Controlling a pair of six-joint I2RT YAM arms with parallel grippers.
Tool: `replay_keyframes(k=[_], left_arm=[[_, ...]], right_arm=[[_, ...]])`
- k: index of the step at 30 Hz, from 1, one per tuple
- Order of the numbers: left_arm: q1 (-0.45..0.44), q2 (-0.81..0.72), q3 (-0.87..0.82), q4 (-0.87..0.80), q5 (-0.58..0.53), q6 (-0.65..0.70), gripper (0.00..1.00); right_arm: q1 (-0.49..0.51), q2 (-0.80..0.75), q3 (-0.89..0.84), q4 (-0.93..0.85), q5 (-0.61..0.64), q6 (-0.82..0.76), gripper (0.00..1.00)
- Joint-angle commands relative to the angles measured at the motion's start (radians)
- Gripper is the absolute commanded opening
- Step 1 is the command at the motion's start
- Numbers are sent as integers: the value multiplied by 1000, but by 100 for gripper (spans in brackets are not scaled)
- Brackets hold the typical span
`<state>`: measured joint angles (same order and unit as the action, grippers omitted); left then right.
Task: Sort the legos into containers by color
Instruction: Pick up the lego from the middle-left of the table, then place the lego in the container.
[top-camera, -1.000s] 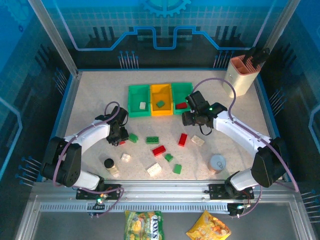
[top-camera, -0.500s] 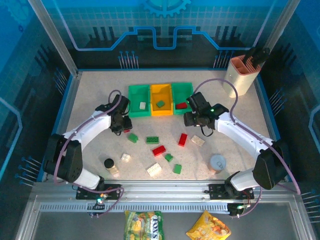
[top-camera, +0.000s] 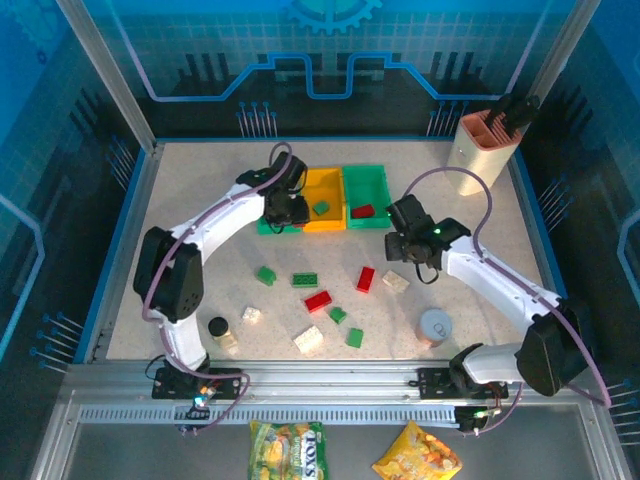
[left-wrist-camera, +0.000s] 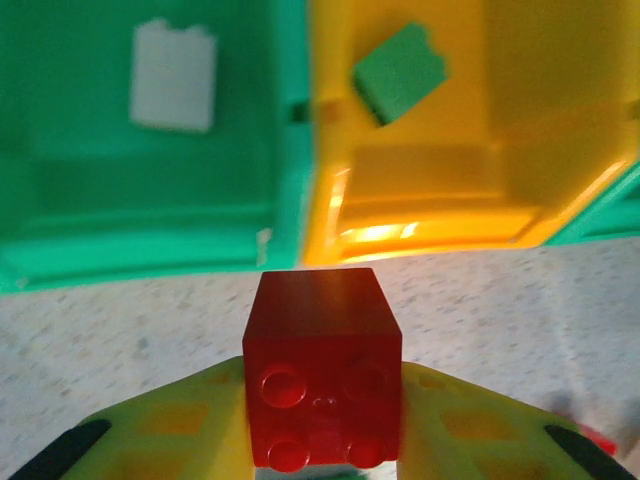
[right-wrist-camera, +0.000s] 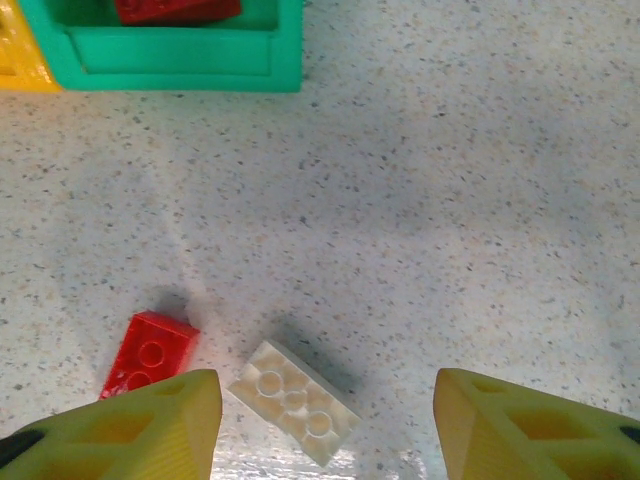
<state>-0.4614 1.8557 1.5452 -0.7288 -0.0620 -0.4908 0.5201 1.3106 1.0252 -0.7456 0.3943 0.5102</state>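
L gripper (left-wrist-camera: 322, 445) is clamped on a red brick (left-wrist-camera: 322, 375), held over the table (left-wrist-camera: 520, 300) just in front of where the left green bin (left-wrist-camera: 150, 235) meets the orange-yellow bin (left-wrist-camera: 450, 205); a white brick (left-wrist-camera: 173, 88) lies in the former, a green brick (left-wrist-camera: 402, 72) in the latter. R gripper (right-wrist-camera: 325, 415) hangs w/ fingers apart, empty, over a cream brick (right-wrist-camera: 295, 402); a loose red brick (right-wrist-camera: 148, 355) lies just beside it; the right green bin (right-wrist-camera: 180, 65) holds a binned red brick (right-wrist-camera: 175, 8).
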Motion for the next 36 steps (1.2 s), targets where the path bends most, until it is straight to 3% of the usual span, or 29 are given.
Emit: replay_keyframes(k=[1,14,28,36], left_arm=[[-37,58,92,-13,40,19,35],[-162,251,349,195,-4,30,34],[-221,445,489,358,-285,104,35],[-223,534,545,348,-313,97,36]], right_arm=[[-25,-56,-25,-34,39,24,59],[-78,-125,-48,-70,45,10,58],[-103,-164,-38,-92,44,-5,58],[-119,-181,-43,-98,39,-21,58]])
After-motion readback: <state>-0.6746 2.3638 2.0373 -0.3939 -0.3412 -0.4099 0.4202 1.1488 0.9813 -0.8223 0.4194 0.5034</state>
